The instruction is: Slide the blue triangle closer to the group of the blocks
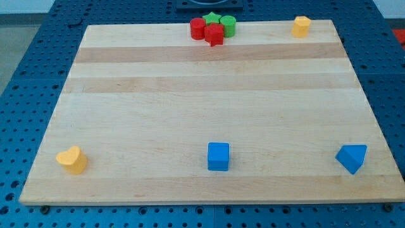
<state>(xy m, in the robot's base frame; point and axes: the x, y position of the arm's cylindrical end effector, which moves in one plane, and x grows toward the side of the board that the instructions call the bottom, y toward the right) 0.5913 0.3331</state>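
Wooden and pale, the table [209, 95] sits on a blue pegboard [38, 57] with blocks scattered round its edges. At about four o'clock, near the view's bottom right corner, lies the blue triangle [352, 158]. The group sits well apart from it at twelve o'clock, against the top edge: a red cylinder [198, 28], a green star [212, 19], a green cylinder [228, 25] and a red star [214, 35], packed together. Between triangle and group the wood is open; a blue cube [218, 156] rests at six o'clock, a yellow heart-like block [72, 159] at eight, another yellow block [301, 26] at one. My tip does not show, so its place and state cannot be told.
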